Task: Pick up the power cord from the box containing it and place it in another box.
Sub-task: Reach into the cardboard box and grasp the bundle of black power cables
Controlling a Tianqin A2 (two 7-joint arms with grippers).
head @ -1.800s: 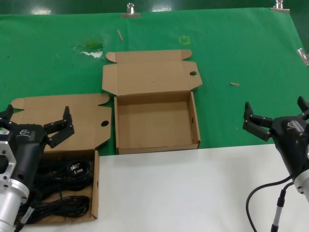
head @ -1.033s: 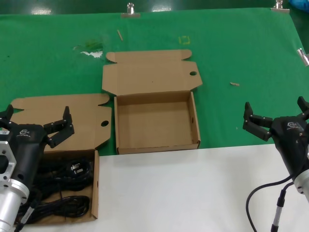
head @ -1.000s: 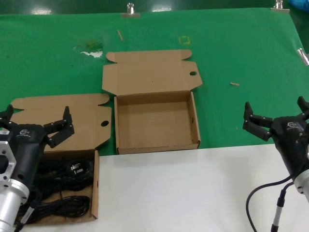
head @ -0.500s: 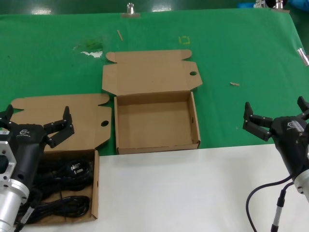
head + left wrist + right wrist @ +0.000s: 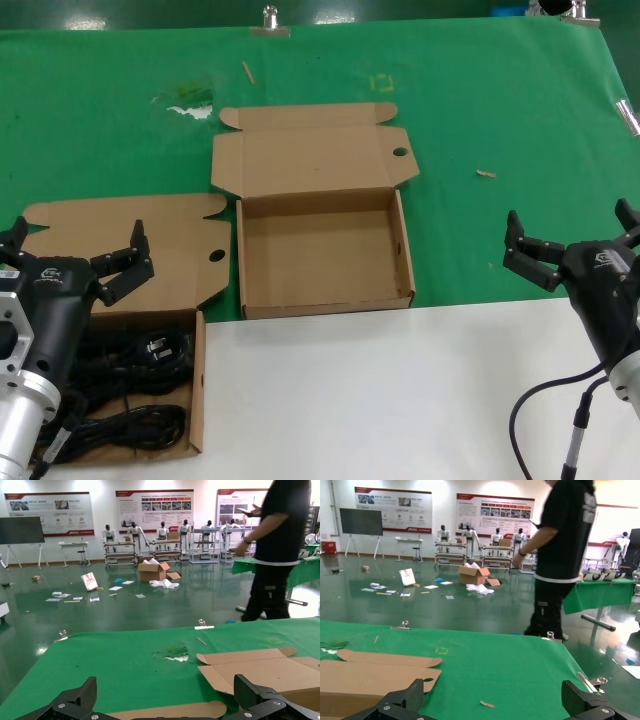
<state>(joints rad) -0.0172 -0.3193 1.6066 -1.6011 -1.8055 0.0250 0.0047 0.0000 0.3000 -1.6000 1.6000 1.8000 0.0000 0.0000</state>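
The black power cord (image 5: 135,385) lies coiled in the brown cardboard box (image 5: 197,385) at the near left, its plug end (image 5: 160,349) showing. That box's lid (image 5: 170,245) lies open behind it. My left gripper (image 5: 72,255) is open and empty, held above this box. The other brown box (image 5: 322,250) stands open and empty in the middle, lid (image 5: 310,150) folded back; the lid also shows in the left wrist view (image 5: 265,667) and the right wrist view (image 5: 370,672). My right gripper (image 5: 575,240) is open and empty at the right, away from both boxes.
A green cloth (image 5: 480,110) covers the far table, and a white surface (image 5: 400,400) lies in front. Small scraps (image 5: 485,174) lie on the cloth. Metal clips (image 5: 270,22) hold its far edge. A person (image 5: 277,550) stands beyond the table.
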